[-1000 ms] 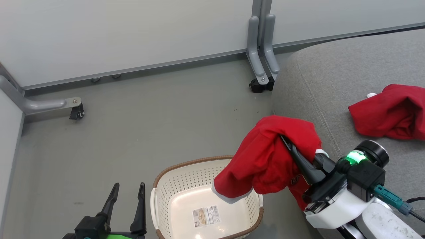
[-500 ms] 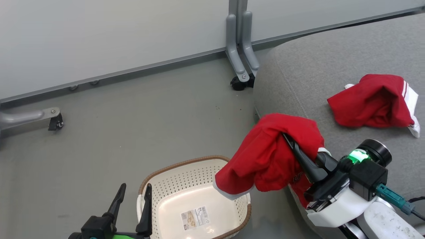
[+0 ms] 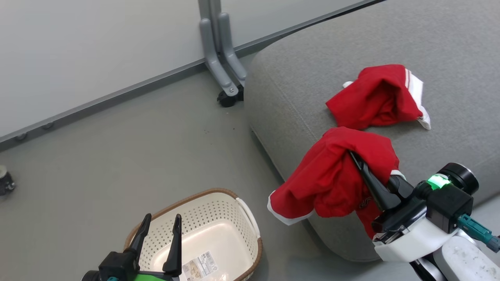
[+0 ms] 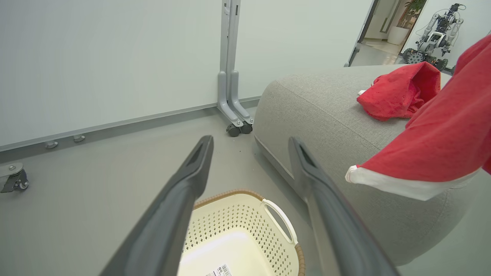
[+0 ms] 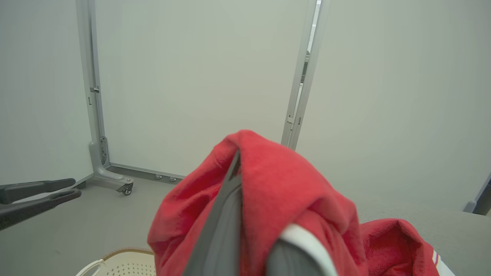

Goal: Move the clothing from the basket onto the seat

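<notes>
My right gripper (image 3: 353, 156) is shut on a red garment with a white hem (image 3: 332, 175), which hangs draped over its fingers above the front corner of the grey seat (image 3: 297, 78). The right wrist view has this garment (image 5: 284, 184) wrapped over the dark fingers (image 5: 230, 191). A second red garment with white stripe trim (image 3: 375, 97) lies on the seat. The cream basket (image 3: 203, 212) stands on the floor at the lower left, its label showing inside. My left gripper (image 3: 163, 217) hovers open over the basket's near side, with nothing between its fingers (image 4: 191, 172).
A grey partition wall runs along the back, with a caster foot (image 3: 228, 95) beside the seat's corner. Grey floor (image 3: 136, 148) lies between wall, basket and seat. Another robot (image 4: 433, 34) stands far off beyond a doorway.
The camera has swung right, shifting basket and wall leftward. The held garment, earlier hanging over the basket's right rim, now hangs over the seat's corner. Both grippers keep their states.
</notes>
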